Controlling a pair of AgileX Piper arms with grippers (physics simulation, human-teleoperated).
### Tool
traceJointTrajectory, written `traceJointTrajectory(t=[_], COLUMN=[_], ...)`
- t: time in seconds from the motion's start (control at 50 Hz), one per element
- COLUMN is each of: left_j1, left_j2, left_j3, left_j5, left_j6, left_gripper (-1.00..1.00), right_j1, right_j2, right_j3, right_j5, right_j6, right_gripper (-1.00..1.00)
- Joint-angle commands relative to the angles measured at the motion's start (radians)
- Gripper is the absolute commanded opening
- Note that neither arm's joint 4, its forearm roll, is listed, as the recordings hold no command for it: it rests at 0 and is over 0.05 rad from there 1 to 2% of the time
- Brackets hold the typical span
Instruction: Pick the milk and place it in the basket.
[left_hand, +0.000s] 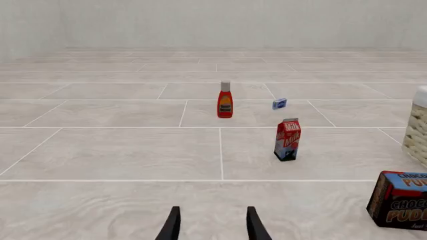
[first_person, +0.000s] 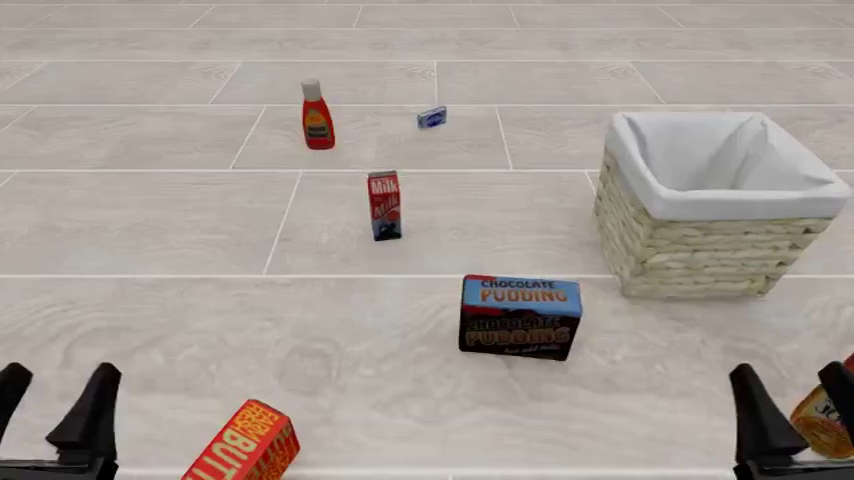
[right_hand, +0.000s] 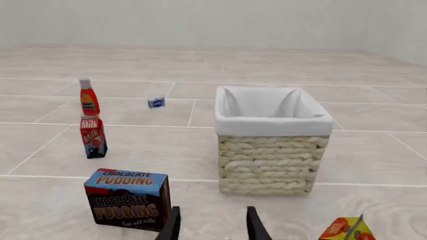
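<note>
The milk (first_person: 384, 205) is a small tall red carton with a dark blue base, standing upright in the middle of the floor, also in the left wrist view as milk (left_hand: 287, 139) and the right wrist view as milk (right_hand: 93, 136). The basket (first_person: 707, 240), pale wicker with a white liner, stands to its right and shows as basket (right_hand: 270, 160) and at the frame edge as basket (left_hand: 417, 127). My left gripper (first_person: 51, 405) is open at the near left, far from the milk. My right gripper (first_person: 790, 405) is open at the near right, in front of the basket.
A red ketchup bottle (first_person: 316, 117) and a small blue-white packet (first_person: 431, 117) stand behind the milk. A chocolate pudding box (first_person: 521, 316) lies between milk and basket, nearer me. An orange butter box (first_person: 243, 445) sits by the left gripper, an orange carton (first_person: 827, 420) by the right.
</note>
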Motion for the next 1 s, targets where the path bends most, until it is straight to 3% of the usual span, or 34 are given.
traceJointTrajectory(t=[0.02, 0.14, 0.22, 0.38, 0.4, 0.42, 0.44, 0.5, 0.74, 0.9, 1.0], left_j1=[0.0, 0.0, 0.0, 0.0, 0.0, 0.0, 0.0, 0.0, 0.0, 0.0, 0.0], left_j2=[0.001, 0.0, -0.001, 0.006, 0.007, 0.007, 0.006, 0.006, 0.007, 0.007, 0.006], left_j3=[-0.002, -0.002, -0.003, -0.022, -0.022, -0.022, -0.022, -0.022, -0.022, -0.022, -0.022], left_j5=[0.002, 0.003, 0.004, 0.015, 0.015, 0.015, 0.016, 0.016, 0.015, 0.015, 0.016], left_j6=[0.0, 0.0, 0.0, 0.0, 0.0, 0.0, 0.0, 0.0, 0.0, 0.0, 0.0], left_gripper=[1.0, 1.0, 1.0, 1.0, 1.0, 1.0, 1.0, 1.0, 1.0, 1.0, 1.0], right_j1=[-0.009, -0.008, 0.042, 0.066, 0.093, 0.093, 0.096, 0.127, 0.211, 0.261, 0.296], right_j2=[0.014, 0.043, 0.001, 0.085, 0.485, 0.524, 0.762, 0.878, 1.075, 1.237, 1.369], right_j3=[0.001, 0.004, 0.001, 0.004, -0.055, -0.052, -0.279, -0.409, -0.629, -0.824, -0.974], right_j5=[-0.001, -0.013, 0.018, -0.014, -0.343, -0.379, -0.392, -0.358, -0.299, -0.191, -0.12], right_j6=[0.002, -0.017, 0.001, -0.044, -0.034, -0.034, -0.054, -0.061, -0.066, -0.05, -0.068], right_gripper=[1.0, 1.0, 1.0, 1.0, 1.0, 1.0, 1.0, 1.0, 1.0, 1.0, 1.0])
